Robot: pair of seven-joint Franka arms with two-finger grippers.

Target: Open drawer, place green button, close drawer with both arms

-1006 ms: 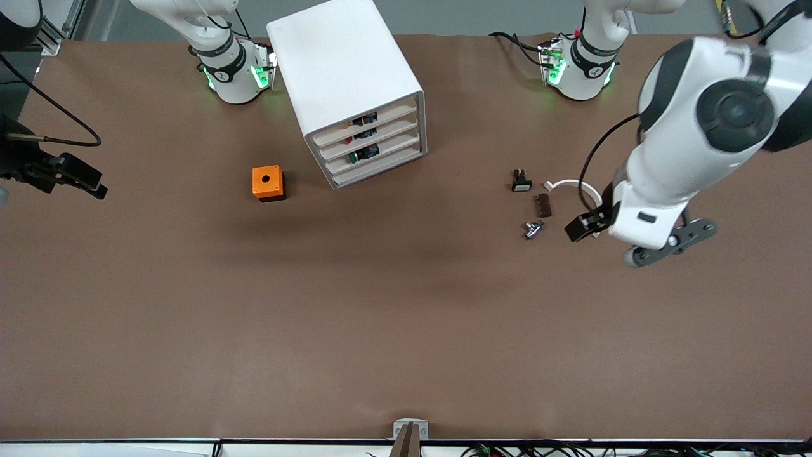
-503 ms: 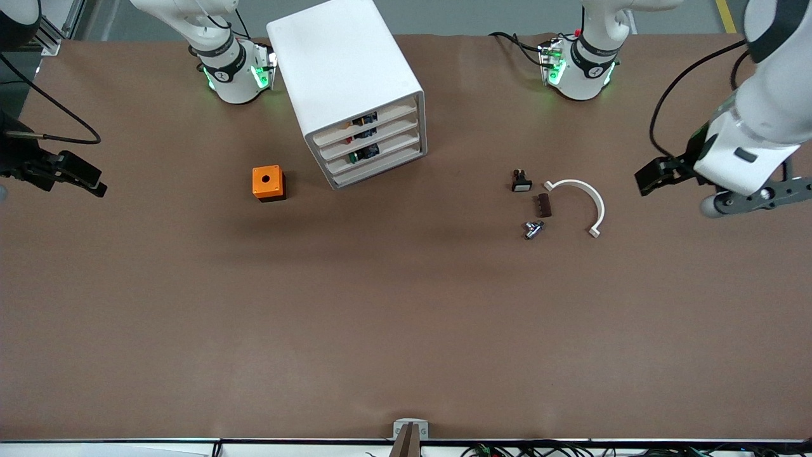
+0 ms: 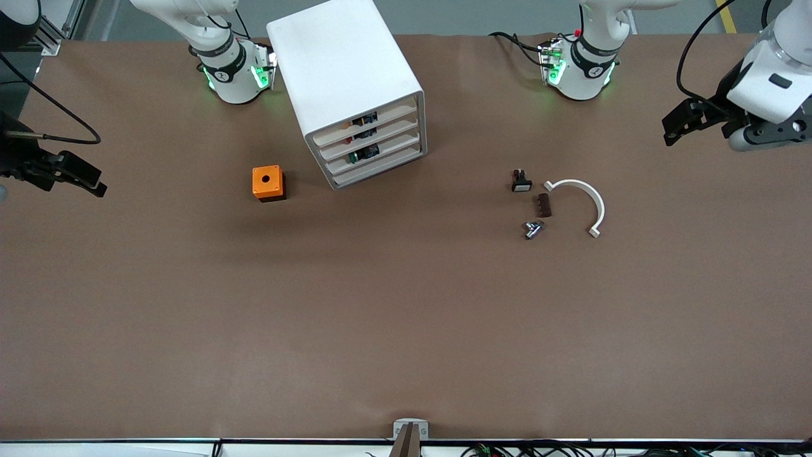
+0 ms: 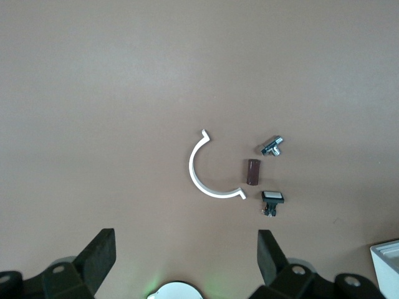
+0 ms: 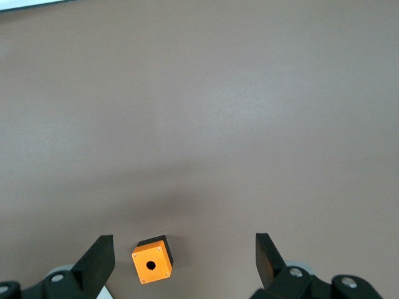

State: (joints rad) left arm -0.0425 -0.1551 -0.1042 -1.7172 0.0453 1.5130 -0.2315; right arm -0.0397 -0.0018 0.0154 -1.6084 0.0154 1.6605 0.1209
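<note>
The white cabinet [image 3: 346,70] stands near the right arm's base, with all four drawers pushed in. The drawer [image 3: 390,150] is third from the top. A small dark part with a green cap, the button [image 3: 359,153], shows inside its front. My left gripper [image 3: 679,124] is open and empty, up in the air at the left arm's end of the table; its wrist view [image 4: 186,246] looks down on the small parts. My right gripper [image 3: 89,179] is open and empty at the right arm's end; in its wrist view [image 5: 184,249] it is over the table beside the orange cube.
An orange cube with a round hole [image 3: 268,183] [image 5: 151,260] sits beside the cabinet. Toward the left arm's end lie a black button with a white cap [image 3: 521,181] [image 4: 272,200], a brown piece [image 3: 543,205], a metal piece [image 3: 531,229] and a white arc [image 3: 587,197] [image 4: 202,171].
My left arm has lifted away from over the small parts and swung back toward its own end of the table. The right arm has not moved.
</note>
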